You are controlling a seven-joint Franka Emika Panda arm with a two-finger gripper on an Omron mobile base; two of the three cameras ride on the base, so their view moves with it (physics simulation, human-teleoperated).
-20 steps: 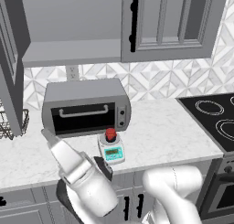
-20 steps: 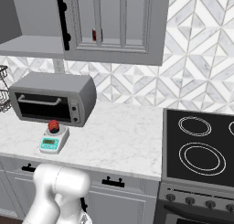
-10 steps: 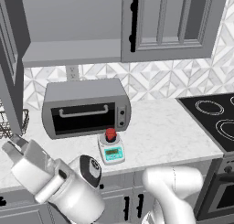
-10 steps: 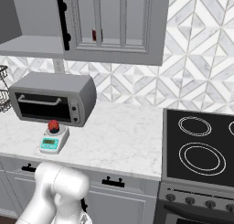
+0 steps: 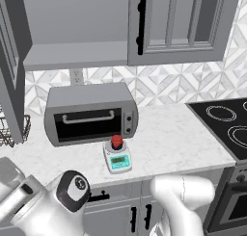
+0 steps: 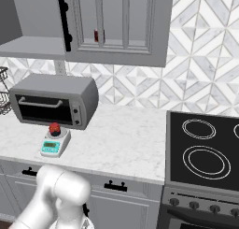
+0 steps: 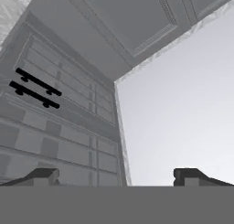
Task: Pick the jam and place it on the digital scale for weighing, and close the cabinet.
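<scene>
On the digital scale (image 5: 118, 160) sits the jam (image 5: 116, 141) for weighing, so our empty, parted gripper (image 7: 116, 175) targets the cabinet (image 5: 9, 61) door.

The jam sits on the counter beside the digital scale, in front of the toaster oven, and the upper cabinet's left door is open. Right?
Not quite. The jam sits on the digital scale, on its platter, not beside it on the counter; the left base view shows this. The rest holds: the scale is in front of the toaster oven, and the upper cabinet stands open on its left side.
</scene>
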